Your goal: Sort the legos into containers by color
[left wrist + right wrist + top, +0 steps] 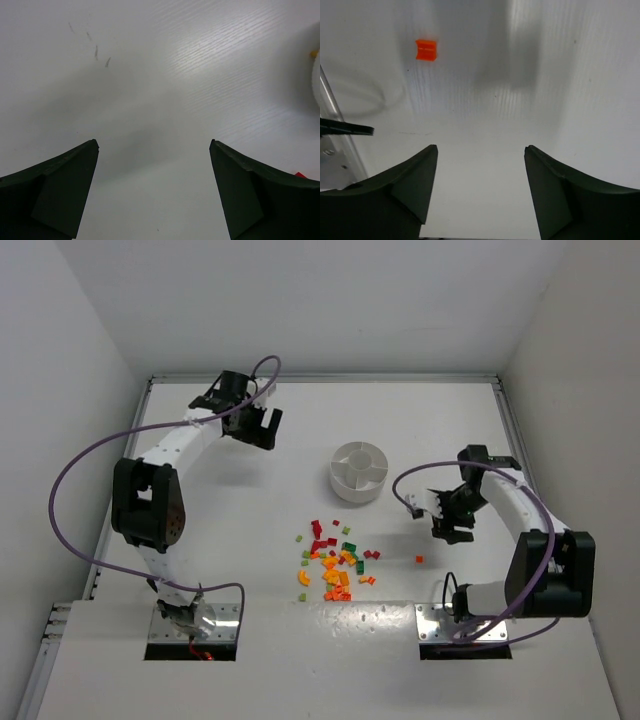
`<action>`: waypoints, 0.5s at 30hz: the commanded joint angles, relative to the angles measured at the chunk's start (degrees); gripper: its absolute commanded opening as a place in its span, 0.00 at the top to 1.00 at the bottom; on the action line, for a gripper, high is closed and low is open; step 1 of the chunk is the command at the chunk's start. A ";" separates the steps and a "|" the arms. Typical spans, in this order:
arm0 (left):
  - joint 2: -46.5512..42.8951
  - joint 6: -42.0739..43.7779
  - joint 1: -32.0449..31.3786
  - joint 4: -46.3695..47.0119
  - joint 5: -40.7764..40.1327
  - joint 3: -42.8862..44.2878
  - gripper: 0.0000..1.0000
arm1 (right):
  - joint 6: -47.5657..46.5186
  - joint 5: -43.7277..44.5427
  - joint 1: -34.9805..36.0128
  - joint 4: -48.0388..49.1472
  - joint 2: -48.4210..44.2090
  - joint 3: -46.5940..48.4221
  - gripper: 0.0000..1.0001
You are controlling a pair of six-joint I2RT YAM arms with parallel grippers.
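A pile of tiny red, orange, yellow and green legos point(335, 562) lies on the white table in front of the round white divided dish point(358, 471). One orange lego point(419, 559) lies apart to the right; it also shows in the right wrist view point(426, 50). My right gripper point(450, 529) is open and empty above the table, just beyond that brick; its jaws show wide apart in the right wrist view point(481, 147). My left gripper point(265, 430) is open and empty at the back left, far from the pile, over bare table in its wrist view point(154, 142). The dish edge point(316, 82) shows at that view's right.
White walls enclose the table on three sides. The arms' metal base plates point(197, 621) sit at the near edge. A purple cable loops over each arm. A metal edge and black cable point(340, 129) show at the left of the right wrist view.
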 commanded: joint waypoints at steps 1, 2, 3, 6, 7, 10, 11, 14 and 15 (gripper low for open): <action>-0.50 0.46 -0.36 -0.54 4.56 3.94 0.00 | -20.35 -1.55 0.72 -2.22 -1.88 -1.70 0.32; -0.50 0.46 -0.36 -0.54 5.09 3.95 0.00 | -23.63 -2.07 0.72 -2.22 -1.88 -2.75 0.34; 0.02 0.46 -0.36 -0.54 5.10 3.95 0.00 | -26.79 -2.08 0.72 -2.22 -1.88 -3.28 0.36; 0.03 -0.06 0.16 -0.54 6.32 3.95 0.00 | -38.48 -3.40 1.34 -1.34 -2.41 -4.08 0.42; 0.03 -0.06 0.16 -0.54 6.85 3.95 0.00 | -41.56 -4.18 1.34 -1.87 -2.41 -4.60 0.44; 0.03 -0.59 1.39 -0.54 8.43 3.43 0.00 | -54.30 -7.34 1.34 -1.87 -2.41 -5.74 0.46; 0.03 -0.59 1.39 -0.54 9.05 3.42 0.00 | -60.34 -9.88 1.34 -1.87 -2.41 -6.36 0.49; 1.52 -1.73 3.06 -0.54 11.76 3.42 0.00 | -70.46 -12.71 1.33 -5.37 1.09 -5.15 0.51; 1.52 -1.73 3.85 -0.54 11.78 3.42 0.00 | -72.77 -13.58 1.34 -6.87 2.41 -4.44 0.52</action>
